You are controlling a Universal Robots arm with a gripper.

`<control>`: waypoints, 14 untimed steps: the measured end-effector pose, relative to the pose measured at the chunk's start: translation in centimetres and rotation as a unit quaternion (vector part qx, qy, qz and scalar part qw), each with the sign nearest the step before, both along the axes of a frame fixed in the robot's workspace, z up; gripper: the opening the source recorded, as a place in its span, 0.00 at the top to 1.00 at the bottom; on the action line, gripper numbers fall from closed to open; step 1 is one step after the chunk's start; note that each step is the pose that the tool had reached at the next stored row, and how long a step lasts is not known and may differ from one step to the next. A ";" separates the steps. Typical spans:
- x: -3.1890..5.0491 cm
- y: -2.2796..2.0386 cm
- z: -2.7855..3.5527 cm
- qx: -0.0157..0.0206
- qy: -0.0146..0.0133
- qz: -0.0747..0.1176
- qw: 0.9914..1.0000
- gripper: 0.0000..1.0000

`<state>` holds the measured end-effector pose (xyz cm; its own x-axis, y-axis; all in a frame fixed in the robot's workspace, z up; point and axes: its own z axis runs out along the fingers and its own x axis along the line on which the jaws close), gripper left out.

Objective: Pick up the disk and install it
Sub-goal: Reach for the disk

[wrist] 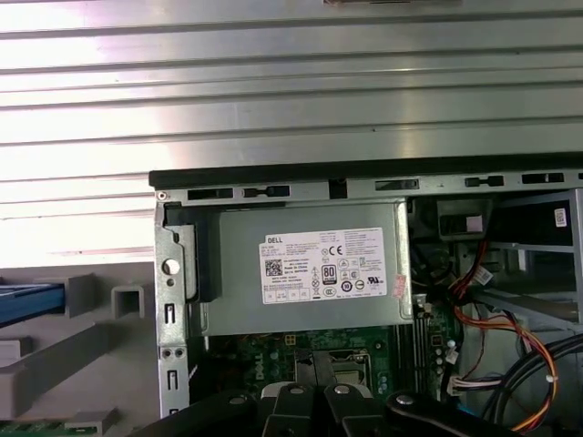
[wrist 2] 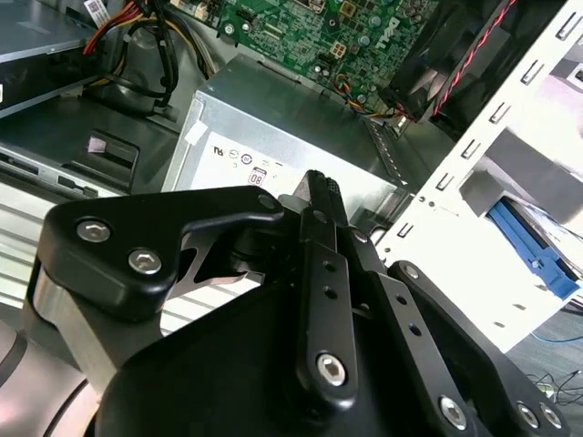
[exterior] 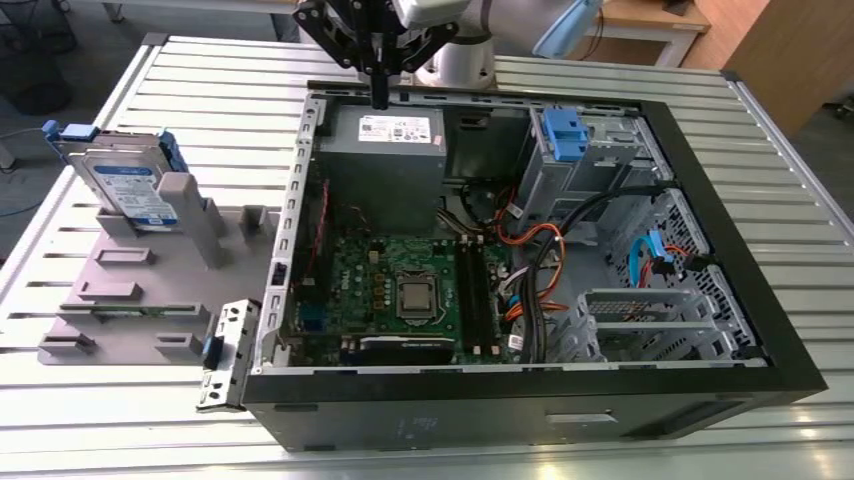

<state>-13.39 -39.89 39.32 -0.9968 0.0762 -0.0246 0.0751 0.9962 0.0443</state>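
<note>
Robot gripper [exterior: 380, 97] hangs over the rear edge of an open desktop computer case [exterior: 534, 385]. Its black fingers are drawn together into one narrow tip with nothing between them, just above the grey power supply [exterior: 384, 160]. In the second wrist view the fingers [wrist 2: 319, 237] lie pressed side by side, consistent with a closed, empty tool.

The disk [exterior: 127, 182], a silver hard drive in a blue carrier bracket, sits well apart from the arm, outside the case on the exterior view's left. It stands on edge, leaning back in a slot of a grey holding fixture [exterior: 160, 275] on the slatted metal table [exterior: 200, 70]. That pose leaves its upper edge and flat faces free for a grip from above.

The case lies on its side with the panel off, so the motherboard [exterior: 400, 290] and the blue-handled drive cage [exterior: 567, 140] face upward, open to a tool coming down. A blue strip [wrist: 27, 300] at the edge of the first wrist view is probably the carrier's bracket, though too little of it shows to be sure.

Pickup is not yet begun. The drive rests untouched in its fixture, and the arm is nearer the power supply than the part it must fetch.
</note>
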 end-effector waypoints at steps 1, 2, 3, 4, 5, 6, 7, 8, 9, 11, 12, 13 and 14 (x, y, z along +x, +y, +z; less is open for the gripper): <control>-0.02 0.00 0.00 0.000 0.000 0.000 1.000 0.89; -0.05 0.00 0.00 0.000 0.000 0.000 1.000 0.89; -0.07 0.00 0.00 0.000 0.000 0.000 1.000 0.89; -0.08 0.00 0.00 0.000 0.000 0.000 1.000 0.89; -0.12 0.00 0.00 0.000 0.000 0.000 1.000 0.89; -0.14 0.00 0.00 0.000 0.000 0.000 1.000 0.89; -0.18 0.00 0.00 0.000 0.000 0.000 1.000 0.89; -0.23 -0.01 0.00 0.000 0.000 0.000 1.000 0.89; -0.28 -0.01 -0.01 0.000 0.000 0.000 1.000 0.89; -0.36 0.00 0.00 0.000 0.000 0.000 1.000 0.89; -0.40 0.00 0.00 0.000 0.000 0.000 1.000 0.89; -0.45 0.00 0.00 0.000 0.000 0.000 1.000 0.89; -0.49 0.00 -0.01 0.000 0.000 0.000 1.000 0.89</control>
